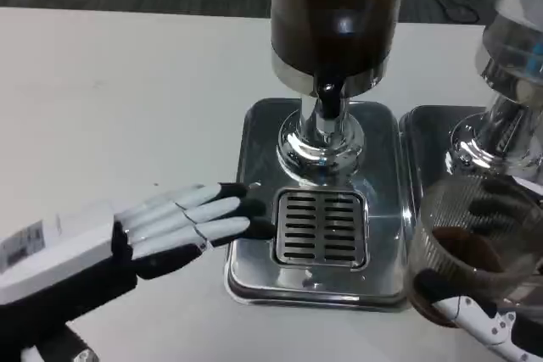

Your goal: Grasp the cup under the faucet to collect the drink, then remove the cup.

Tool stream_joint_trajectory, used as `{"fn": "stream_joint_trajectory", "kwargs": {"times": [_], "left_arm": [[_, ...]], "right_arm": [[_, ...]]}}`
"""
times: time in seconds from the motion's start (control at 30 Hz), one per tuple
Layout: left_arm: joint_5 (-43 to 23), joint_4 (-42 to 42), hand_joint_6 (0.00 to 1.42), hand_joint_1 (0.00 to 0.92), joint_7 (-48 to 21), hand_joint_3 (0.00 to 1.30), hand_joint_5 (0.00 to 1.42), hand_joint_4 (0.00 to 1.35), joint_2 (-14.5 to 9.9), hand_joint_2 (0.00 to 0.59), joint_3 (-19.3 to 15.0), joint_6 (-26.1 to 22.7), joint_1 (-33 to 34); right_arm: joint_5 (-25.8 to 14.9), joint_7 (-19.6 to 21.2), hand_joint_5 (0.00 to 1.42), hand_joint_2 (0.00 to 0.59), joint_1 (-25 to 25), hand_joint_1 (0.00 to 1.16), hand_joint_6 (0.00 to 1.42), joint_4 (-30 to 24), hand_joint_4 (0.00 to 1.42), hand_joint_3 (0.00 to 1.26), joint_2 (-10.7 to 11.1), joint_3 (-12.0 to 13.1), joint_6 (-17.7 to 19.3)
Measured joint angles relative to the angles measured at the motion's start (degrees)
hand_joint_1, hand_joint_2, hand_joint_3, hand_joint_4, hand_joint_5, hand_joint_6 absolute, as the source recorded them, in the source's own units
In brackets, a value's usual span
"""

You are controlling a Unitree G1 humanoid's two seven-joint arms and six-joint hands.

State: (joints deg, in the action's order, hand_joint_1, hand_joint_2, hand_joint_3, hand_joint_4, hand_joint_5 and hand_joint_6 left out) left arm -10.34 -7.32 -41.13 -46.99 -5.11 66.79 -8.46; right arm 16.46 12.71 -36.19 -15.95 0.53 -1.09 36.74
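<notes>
**Right hand has the filled cup off to the side of the faucet**

Your right hand (pixel 475 315) is wrapped around the cup (pixel 477 247), dark fingers showing through the clear ribbed wall, thumb at the lower front. The cup sits at the right edge of the head view, beside the drip tray (pixel 254 167) rather than over its grate (pixel 321 228), and well clear of the faucet (pixel 329 101). Dark drink lies in the bottom of the cup, so collecting looks done and you are in the removal step.

Your left hand (pixel 182 225) holds nothing. Its fingers lie straight and slightly spread, flat above the table (pixel 127 99), tips reaching the tray's left edge.

What remains, as I judge it, is to carry the cup away and set it down. Keep it upright and move slowly; the liquid will slosh if you tilt it. Mind the second dispenser (pixel 509 82) close behind the cup on the right, and pick a bare patch of table before you loosen the grip.
</notes>
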Motion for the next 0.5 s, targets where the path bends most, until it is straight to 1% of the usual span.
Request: {"fn": "stream_joint_trajectory", "kwargs": {"times": [0.5], "left_arm": [[2.07, 1.69, 0.04, 0.000, 1.91, 0.11, 0.00, 0.00, 0.10, 0.009, -0.96, -0.77, -2.16]], "right_arm": [[-0.51, -1.76, 1.24, 0.097, 1.13, 0.92, 1.42, -0.10, 1.05, 0.84, -0.06, 0.13, 0.00]]}}
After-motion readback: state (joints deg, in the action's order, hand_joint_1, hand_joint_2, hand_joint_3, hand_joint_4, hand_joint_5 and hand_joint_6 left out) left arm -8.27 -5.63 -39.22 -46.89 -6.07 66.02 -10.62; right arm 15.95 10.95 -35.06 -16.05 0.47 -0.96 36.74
